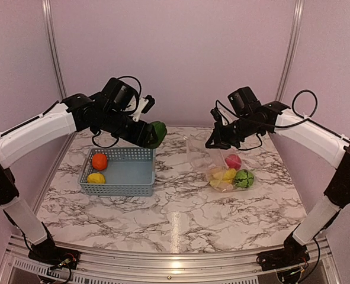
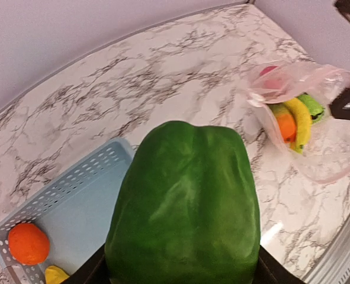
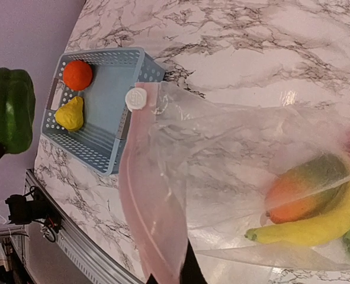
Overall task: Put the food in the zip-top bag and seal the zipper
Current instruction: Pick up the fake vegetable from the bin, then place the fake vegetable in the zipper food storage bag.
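Observation:
My left gripper (image 1: 152, 135) is shut on the green pepper (image 1: 158, 134), which it holds in the air above the basket's far right corner. The pepper covers the lower middle of the left wrist view (image 2: 186, 207). My right gripper (image 1: 214, 142) is shut on the zip-top bag's mouth edge and holds it lifted. In the right wrist view its fingers (image 3: 189, 273) pinch the pinkish zipper strip (image 3: 154, 231). The bag (image 1: 222, 168) lies open toward the basket. It holds a red apple (image 1: 233, 161), a green melon (image 1: 243, 178), a banana (image 3: 317, 225) and a mango (image 3: 305, 189).
The grey-blue basket (image 1: 127, 173) stands left of centre with an orange (image 1: 99, 161) and a lemon (image 1: 96, 178) in its left end. A strip of marble table lies between basket and bag. Walls close in the back and sides.

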Motion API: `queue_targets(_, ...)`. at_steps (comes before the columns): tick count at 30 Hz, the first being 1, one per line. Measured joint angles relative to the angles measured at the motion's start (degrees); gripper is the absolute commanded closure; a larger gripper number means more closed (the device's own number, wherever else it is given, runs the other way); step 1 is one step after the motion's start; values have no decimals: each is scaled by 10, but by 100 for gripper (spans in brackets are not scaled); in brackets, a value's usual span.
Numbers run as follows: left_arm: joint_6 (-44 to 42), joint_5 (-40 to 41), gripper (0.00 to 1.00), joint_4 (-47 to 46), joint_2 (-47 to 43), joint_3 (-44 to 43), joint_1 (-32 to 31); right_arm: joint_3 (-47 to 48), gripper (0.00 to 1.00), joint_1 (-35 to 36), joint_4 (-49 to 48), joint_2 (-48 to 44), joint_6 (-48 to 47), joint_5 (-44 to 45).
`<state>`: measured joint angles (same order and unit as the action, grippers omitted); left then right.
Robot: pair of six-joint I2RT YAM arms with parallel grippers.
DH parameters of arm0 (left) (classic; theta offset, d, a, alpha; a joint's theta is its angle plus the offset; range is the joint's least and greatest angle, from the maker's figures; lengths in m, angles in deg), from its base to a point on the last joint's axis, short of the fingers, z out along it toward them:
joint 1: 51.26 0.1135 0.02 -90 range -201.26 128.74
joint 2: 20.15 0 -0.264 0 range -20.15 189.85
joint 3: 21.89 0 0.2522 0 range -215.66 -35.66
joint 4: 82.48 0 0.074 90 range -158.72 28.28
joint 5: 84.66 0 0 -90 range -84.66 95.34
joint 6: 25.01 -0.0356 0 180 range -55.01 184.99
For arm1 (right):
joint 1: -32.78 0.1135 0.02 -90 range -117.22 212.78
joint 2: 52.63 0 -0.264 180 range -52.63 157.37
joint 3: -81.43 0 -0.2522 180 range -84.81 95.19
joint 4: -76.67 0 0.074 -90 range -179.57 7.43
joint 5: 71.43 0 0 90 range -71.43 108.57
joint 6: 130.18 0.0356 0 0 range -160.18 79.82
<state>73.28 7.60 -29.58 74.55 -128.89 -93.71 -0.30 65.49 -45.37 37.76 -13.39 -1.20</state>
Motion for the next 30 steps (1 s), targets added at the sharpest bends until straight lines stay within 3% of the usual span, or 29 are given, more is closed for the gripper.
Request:
queue_targets(6,34,-93,41,-54,-24,-17,-85,59,100,19,3,34,-8,5)
queue_targets(19,130,-172,43,-85,56,-41,-90,72,100,22,5,54,-11,2)
queue_targets(26,180,-185,42,-49,156,-136,-88,75,100,19,14,53,-13,18)
queue_targets(30,226,-181,32,4,215,-224,-85,73,100,13,17,52,-13,49)
